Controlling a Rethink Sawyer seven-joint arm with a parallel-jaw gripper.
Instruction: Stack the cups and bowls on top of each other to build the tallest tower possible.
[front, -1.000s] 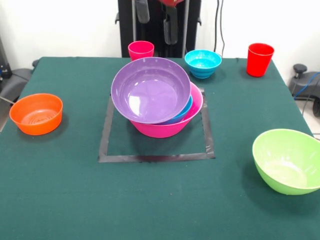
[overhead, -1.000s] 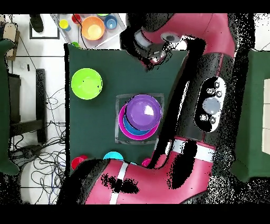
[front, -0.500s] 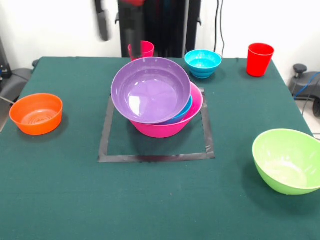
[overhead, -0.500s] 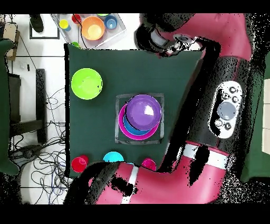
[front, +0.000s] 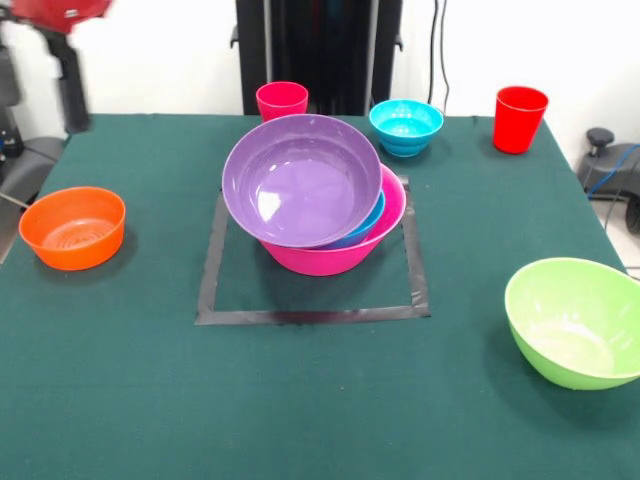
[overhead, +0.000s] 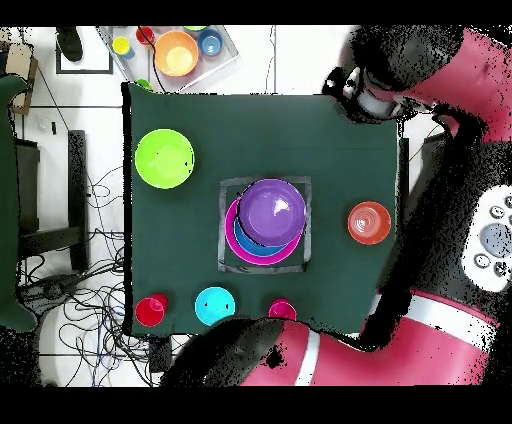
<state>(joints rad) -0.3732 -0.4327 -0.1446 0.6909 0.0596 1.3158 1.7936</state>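
Observation:
The tower stands in the black tape square (front: 310, 316): a big pink bowl (front: 335, 258), a blue bowl (front: 371, 221) inside it, and a purple bowl (front: 300, 180) tilted on top. It shows in the overhead view too (overhead: 268, 212). An orange bowl (front: 73, 228) sits at the left, a lime green bowl (front: 575, 322) at the right front. A small ribbed blue bowl (front: 405, 126), a pink-red cup (front: 282, 100) and a red cup (front: 520, 118) stand along the far edge. My gripper (front: 40, 95) hangs open and empty above the near left corner, in front of the orange bowl. No light green cup shows on the table.
In the overhead view a tray (overhead: 222, 60) with more small coloured bowls lies beyond the table's near edge. The arm (overhead: 440, 150) reaches along the table's left side, past the orange bowl (overhead: 369, 222). Cables lie on the floor to the right.
The arm has swung from in front of the tower across to the near left corner in the front view. No bowl or cup has moved.

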